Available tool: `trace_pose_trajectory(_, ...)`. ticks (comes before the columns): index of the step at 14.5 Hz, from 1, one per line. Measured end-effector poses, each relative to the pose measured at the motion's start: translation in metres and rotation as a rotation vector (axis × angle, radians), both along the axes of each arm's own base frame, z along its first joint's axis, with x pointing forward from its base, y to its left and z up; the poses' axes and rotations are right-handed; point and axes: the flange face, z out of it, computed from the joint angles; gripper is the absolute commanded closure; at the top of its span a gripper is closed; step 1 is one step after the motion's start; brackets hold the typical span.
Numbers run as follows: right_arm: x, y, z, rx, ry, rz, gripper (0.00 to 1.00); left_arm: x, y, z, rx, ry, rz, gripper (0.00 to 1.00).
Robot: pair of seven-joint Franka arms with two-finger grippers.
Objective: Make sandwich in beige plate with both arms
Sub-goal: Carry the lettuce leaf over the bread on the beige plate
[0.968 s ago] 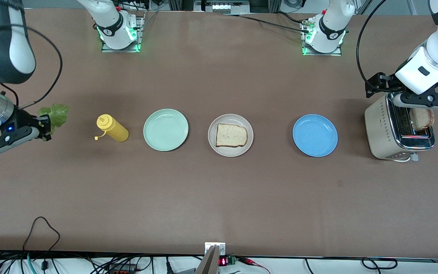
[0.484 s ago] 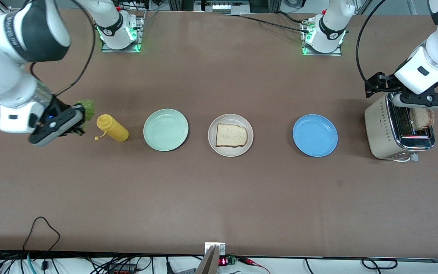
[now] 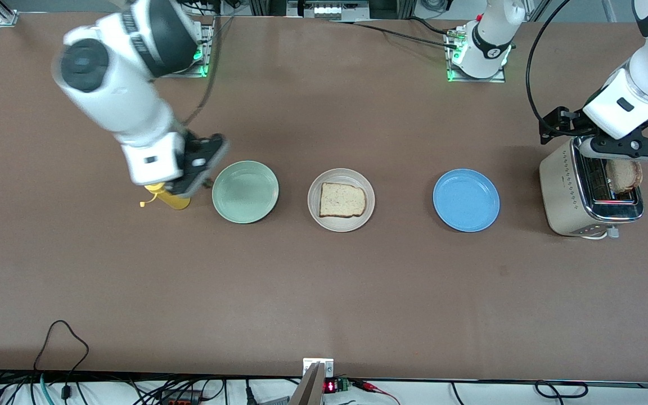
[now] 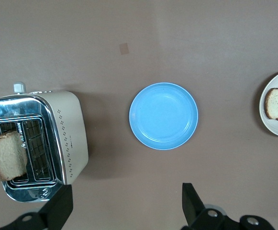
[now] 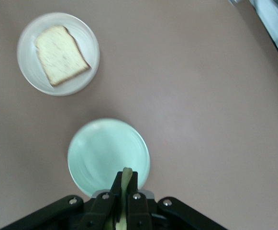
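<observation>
A: Beige plate (image 3: 341, 224) noted mid-table, between the mint-green plate (image 3: 245, 192) and the blue plate (image 3: 466, 200). One bread slice (image 3: 342, 199) lies flat in it. No lettuce on it, no top slice. Sandwich judged about a third built.

B: Lettuce located?

A: A thin green strip, taken to be the lettuce (image 5: 124, 191), is seen pinched edge-on in the right gripper (image 5: 125, 189), jaws closed on it. That gripper is held over the rim of the mint-green plate, just beside the yellow mustard bottle (image 3: 167, 198), which is partly hidden under the wrist.

B: Second slice?

A: Standing in the toaster (image 3: 585, 194) slot at the left arm's end of the table: toast (image 4: 5, 156) raised, not yet gripped. The left gripper (image 4: 124, 208) hangs above the toaster with jaws spread wide, nothing between them.

B: Room for moving?

A: Bare table all round the beige plate; its neighbours stand well apart from it. Lettuce path is judged to cross the mint-green plate only. The bottle under the right wrist is not likely to be clipped. The toaster sits near the table's end, so the left arm's lift is judged tight there.
</observation>
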Motion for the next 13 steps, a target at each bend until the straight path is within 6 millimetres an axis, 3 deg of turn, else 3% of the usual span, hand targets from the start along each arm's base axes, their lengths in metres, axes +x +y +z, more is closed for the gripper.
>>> trace_pose_trajectory(9,-0.019,0.14,-0.086,0.112,-0.109,0.169,1.0,0.0,0.0,0.0,0.0,0.0,0.0,0.0)
trace_pose_trajectory(13,-0.038,0.186,-0.138,0.15,-0.131,0.22,1.0,0.0,0.0,0.0,0.0,0.0,-0.001,0.0)
